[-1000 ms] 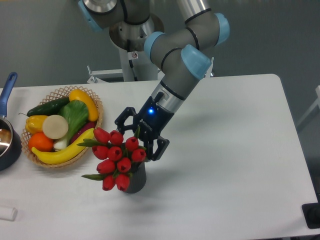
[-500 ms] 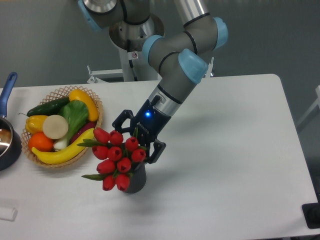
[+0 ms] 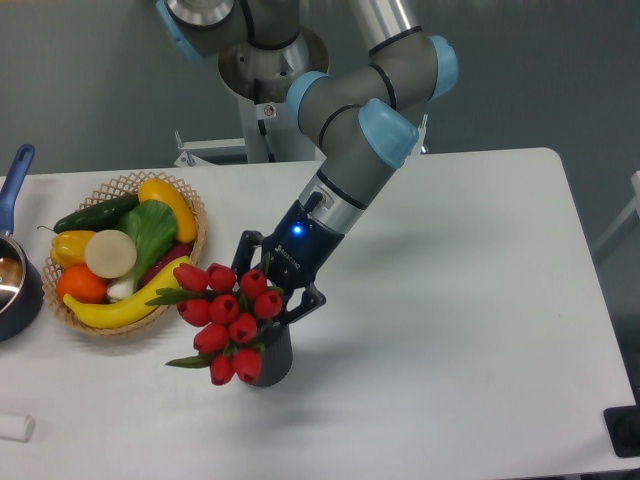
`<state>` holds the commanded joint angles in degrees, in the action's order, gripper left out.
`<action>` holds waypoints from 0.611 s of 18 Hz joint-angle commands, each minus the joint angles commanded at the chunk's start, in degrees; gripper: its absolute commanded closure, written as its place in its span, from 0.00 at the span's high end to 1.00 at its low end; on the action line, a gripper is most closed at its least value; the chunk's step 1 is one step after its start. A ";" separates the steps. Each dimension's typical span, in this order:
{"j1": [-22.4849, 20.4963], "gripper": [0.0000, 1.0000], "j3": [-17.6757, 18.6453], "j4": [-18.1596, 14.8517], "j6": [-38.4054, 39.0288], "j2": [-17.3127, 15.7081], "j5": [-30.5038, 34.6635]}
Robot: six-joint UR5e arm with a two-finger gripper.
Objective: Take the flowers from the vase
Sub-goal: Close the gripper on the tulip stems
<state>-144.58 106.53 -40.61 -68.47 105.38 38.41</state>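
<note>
- The end effector (image 3: 272,283) has clenched on the flowers (image 3: 225,318), nudging the bunch left.
- The stems remain inside the vase (image 3: 272,360); lifting comes next.

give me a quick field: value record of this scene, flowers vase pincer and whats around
flowers: red tulip bunch, leaning left, stems in the vase
vase: dark grey pot, upright on the white table
pincer: closed in around the stems just above the vase rim; firm grip cannot be told
left of vase: wicker basket of produce, banana in front
far left edge: blue-handled saucepan
</note>
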 joint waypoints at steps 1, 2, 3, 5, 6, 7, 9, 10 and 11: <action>-0.09 0.46 -0.09 0.00 0.00 0.00 -0.26; -0.17 0.46 -0.18 0.00 0.00 -0.09 -0.44; -0.18 0.46 -0.27 0.00 0.26 -0.09 -0.53; -0.26 0.46 -0.35 0.00 0.44 -0.26 -0.53; -0.26 0.46 -0.35 -0.09 0.62 -0.35 -0.53; -0.35 0.46 -0.35 -0.09 1.23 -0.53 -0.53; -0.18 0.46 -0.35 -0.09 2.11 -0.70 -0.70; -0.18 0.46 -0.35 -0.09 2.37 -0.88 -1.05; -0.18 0.46 -0.35 -0.09 2.90 -1.14 -1.40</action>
<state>-144.76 106.17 -40.69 -65.57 104.24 37.01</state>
